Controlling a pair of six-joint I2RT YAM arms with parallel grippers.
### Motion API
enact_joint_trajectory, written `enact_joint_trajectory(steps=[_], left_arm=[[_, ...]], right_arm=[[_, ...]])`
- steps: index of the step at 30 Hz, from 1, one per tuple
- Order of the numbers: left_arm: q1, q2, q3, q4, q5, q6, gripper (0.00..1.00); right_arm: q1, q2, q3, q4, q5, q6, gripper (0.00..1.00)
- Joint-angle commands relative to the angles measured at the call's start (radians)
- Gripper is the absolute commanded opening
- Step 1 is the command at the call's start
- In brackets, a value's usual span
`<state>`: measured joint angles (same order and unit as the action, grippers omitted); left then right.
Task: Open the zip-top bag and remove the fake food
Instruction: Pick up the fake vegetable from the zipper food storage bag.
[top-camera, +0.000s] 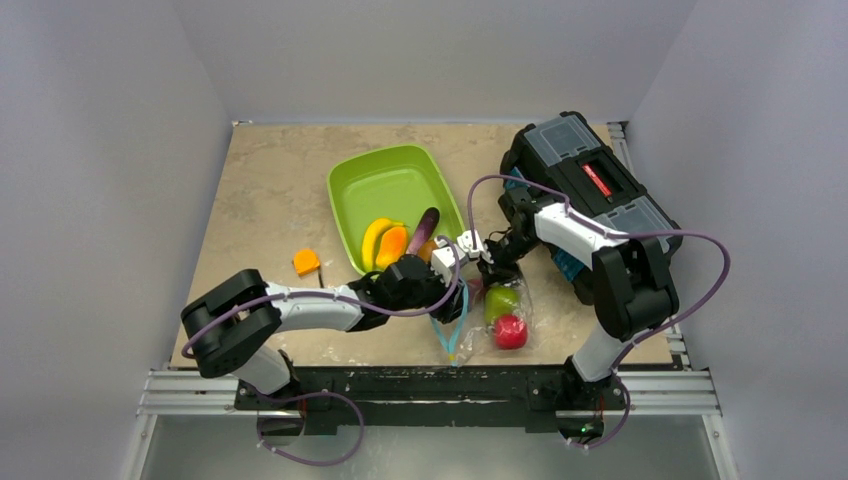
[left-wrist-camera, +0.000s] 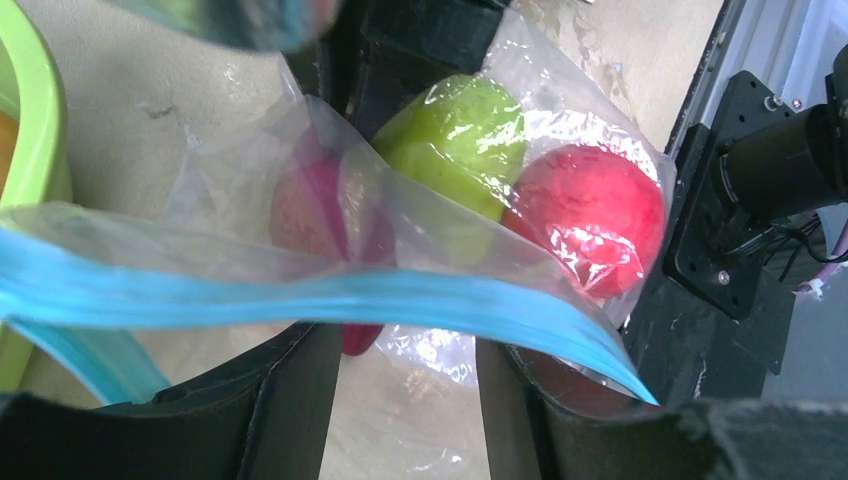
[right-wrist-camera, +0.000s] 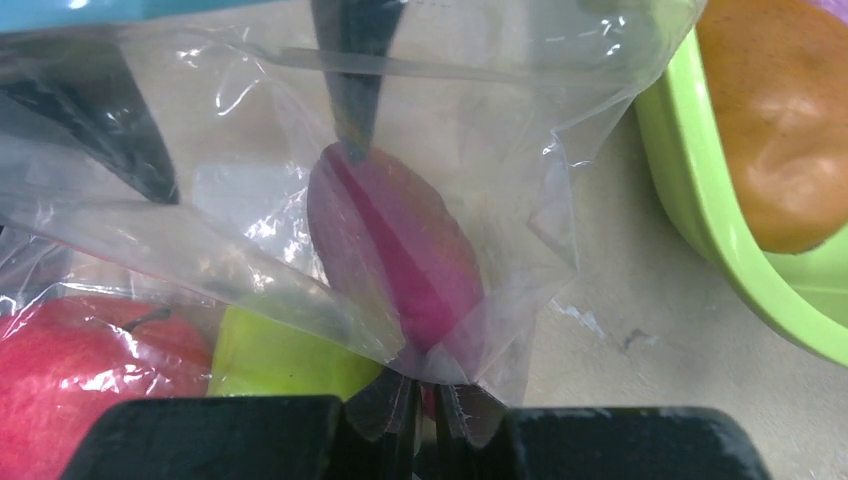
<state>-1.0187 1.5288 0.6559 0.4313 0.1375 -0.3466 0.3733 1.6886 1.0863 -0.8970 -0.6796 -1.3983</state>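
The zip-top bag lies on the table in front of the green tray, its blue zip strip across my left fingers. Inside the bag are a green pear, a red apple and a maroon piece. My left gripper stands open at the bag's mouth, with film, table and the end of the maroon piece showing between its jaws. At the opposite end, my right gripper is shut on the bag's clear film, right by the maroon piece. A banana, an orange piece and an eggplant lie in the tray.
A small orange block sits on the table left of the tray. A black toolbox fills the back right, behind my right arm. The table's front edge and metal rail run just below the bag.
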Motion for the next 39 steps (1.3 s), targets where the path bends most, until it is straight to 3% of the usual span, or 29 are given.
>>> enact_joint_trajectory(steps=[1, 15, 26, 31, 39], left_arm=[[-0.014, 0.008, 0.000, 0.032, -0.051, 0.045, 0.51], [-0.095, 0.050, -0.034, 0.058, -0.197, -0.002, 0.54], [-0.128, 0.081, -0.060, 0.082, -0.199, -0.018, 0.54], [-0.154, 0.079, -0.065, 0.024, -0.228, -0.013, 0.53], [-0.201, 0.071, -0.023, -0.148, -0.413, -0.002, 0.54]], right_arm=[[0.031, -0.021, -0.044, -0.043, -0.022, -0.023, 0.07], [0.044, 0.016, -0.031, -0.077, -0.146, 0.028, 0.03], [0.043, 0.009, -0.057, -0.016, -0.171, 0.133, 0.02], [0.041, 0.002, -0.066, 0.024, -0.157, 0.183, 0.03], [0.040, -0.005, -0.080, 0.055, -0.165, 0.218, 0.04]])
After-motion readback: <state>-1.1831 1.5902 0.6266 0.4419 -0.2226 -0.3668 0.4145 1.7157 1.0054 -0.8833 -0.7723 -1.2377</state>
